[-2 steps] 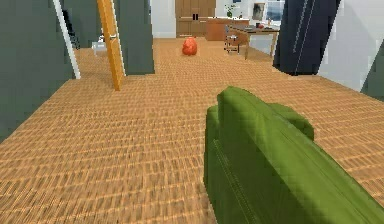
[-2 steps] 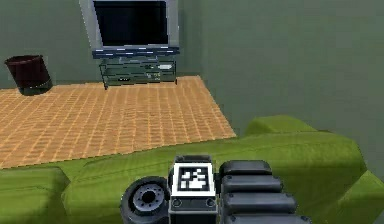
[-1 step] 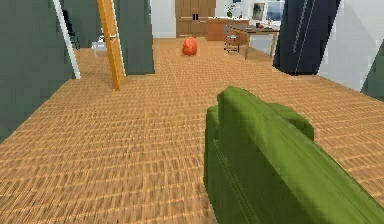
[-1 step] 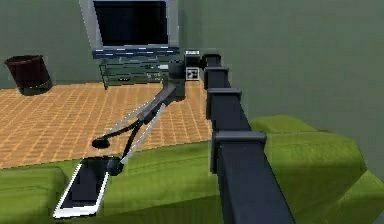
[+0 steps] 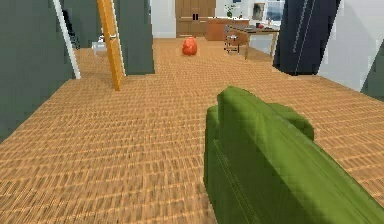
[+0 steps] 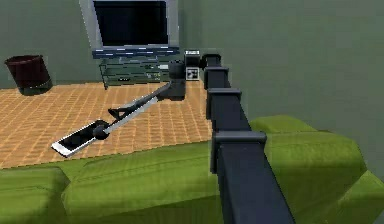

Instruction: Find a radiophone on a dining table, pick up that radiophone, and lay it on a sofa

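our gripper (image 6: pixel 110 125) reaches over a green sofa (image 6: pixel 130 175). a flat white radiophone (image 6: pixel 78 141) hangs at its thin fingers' (image 6: pixel 135 110) tips, above the wood floor (image 6: pixel 40 115). how the fingers are set, we cannot tell. it looks light, stiff and slippery, best gripped across its narrow edges.

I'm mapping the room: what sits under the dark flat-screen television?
A low grey-green shelved stand bears the television; the dark gripper covers its right end, and its shelf contents are too small to tell.
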Motion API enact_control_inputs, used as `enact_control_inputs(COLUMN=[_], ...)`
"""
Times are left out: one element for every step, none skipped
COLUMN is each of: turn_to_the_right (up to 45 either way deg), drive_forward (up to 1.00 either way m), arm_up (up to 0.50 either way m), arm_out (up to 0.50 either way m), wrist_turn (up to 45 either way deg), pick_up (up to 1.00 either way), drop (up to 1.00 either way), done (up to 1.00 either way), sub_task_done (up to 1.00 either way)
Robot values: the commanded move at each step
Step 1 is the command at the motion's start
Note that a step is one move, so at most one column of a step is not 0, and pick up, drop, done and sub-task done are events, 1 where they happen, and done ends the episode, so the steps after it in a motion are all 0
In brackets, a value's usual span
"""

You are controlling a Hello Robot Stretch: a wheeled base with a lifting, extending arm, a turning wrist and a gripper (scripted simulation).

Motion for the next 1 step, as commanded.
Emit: enact_control_inputs(turn_to_the_right=[0.0], drive_forward=[0.0], arm_up=[-0.26], arm_out=[0.0], wrist_turn=[0.0], pick_up=[0.0], drop=[0.0], done=[0.0], sub_task_done=[0.0])
